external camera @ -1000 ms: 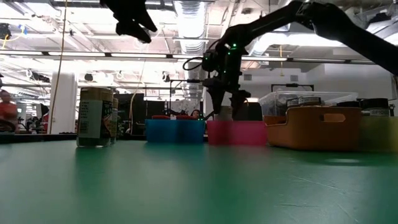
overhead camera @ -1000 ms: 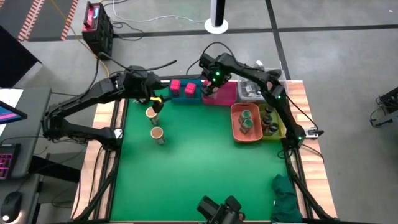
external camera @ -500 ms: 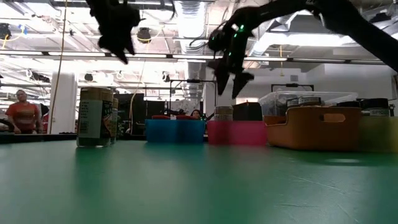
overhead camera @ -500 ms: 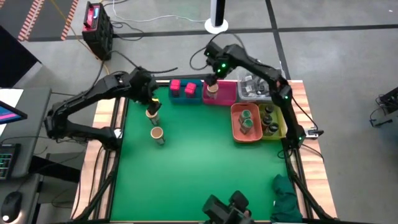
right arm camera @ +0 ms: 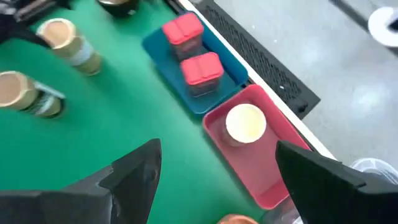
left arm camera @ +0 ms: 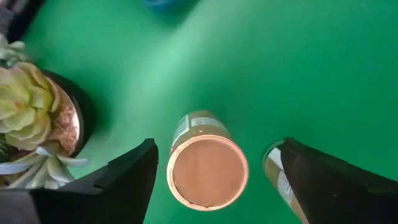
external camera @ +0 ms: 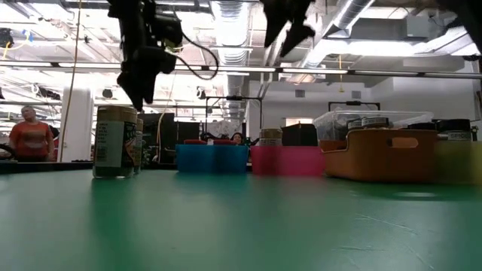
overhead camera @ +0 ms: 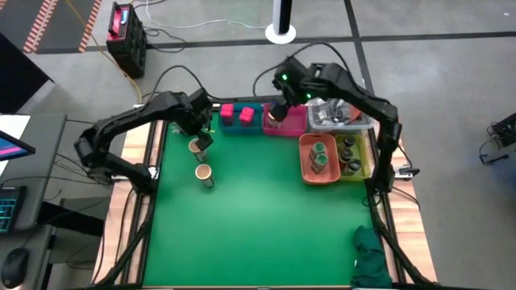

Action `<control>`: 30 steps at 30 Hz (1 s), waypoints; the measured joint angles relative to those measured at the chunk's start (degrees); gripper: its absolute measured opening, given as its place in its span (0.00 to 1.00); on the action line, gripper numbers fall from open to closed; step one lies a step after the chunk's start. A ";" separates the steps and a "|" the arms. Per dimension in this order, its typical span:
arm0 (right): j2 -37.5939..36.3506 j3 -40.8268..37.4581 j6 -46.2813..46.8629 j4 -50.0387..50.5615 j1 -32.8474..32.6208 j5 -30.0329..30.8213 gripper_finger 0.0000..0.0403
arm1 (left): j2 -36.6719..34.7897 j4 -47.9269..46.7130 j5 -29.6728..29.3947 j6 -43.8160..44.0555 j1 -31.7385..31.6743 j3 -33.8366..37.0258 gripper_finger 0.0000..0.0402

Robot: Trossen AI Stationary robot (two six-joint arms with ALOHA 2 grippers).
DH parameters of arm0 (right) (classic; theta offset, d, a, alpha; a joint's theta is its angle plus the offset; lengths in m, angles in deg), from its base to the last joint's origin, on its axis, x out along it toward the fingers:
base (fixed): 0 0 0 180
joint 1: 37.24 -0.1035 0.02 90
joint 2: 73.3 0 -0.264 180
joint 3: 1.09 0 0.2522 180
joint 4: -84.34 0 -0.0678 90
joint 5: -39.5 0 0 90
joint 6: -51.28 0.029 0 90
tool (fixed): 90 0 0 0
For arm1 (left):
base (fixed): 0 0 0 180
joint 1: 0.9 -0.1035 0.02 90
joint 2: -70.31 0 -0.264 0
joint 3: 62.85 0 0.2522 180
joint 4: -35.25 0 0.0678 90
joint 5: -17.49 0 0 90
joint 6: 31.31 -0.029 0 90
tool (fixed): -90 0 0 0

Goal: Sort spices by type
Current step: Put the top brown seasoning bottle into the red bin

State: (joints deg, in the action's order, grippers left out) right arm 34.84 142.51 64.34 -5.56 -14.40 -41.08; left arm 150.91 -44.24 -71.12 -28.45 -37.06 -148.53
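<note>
Left pincer (left arm camera: 214, 180) fingers apart, straddling above a tan-topped jar (left arm camera: 208, 170) at the green worktop's (overhead camera: 258, 217) far left, second tan jar (overhead camera: 204, 173) just nearer, right pincer (right arm camera: 217, 180) apart and empty over the pink bin (right arm camera: 273, 180) holding one jar (right arm camera: 245, 123), two red tins (right arm camera: 193, 53) in the blue bin (right arm camera: 163, 56).

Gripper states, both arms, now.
Left gripper: open, empty, above a tan-topped jar on the mat.
Right gripper: open, empty, above the pink bin.
</note>
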 joint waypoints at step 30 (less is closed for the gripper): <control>-2.90 -0.85 7.69 3.80 -12.64 8.99 0.84 | 3.28 6.88 2.32 -0.07 0.09 16.13 0.96</control>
State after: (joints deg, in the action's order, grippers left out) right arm 31.95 141.66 72.03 -1.76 -27.04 -32.09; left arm 154.19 -37.36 -68.80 -28.52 -36.97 -132.40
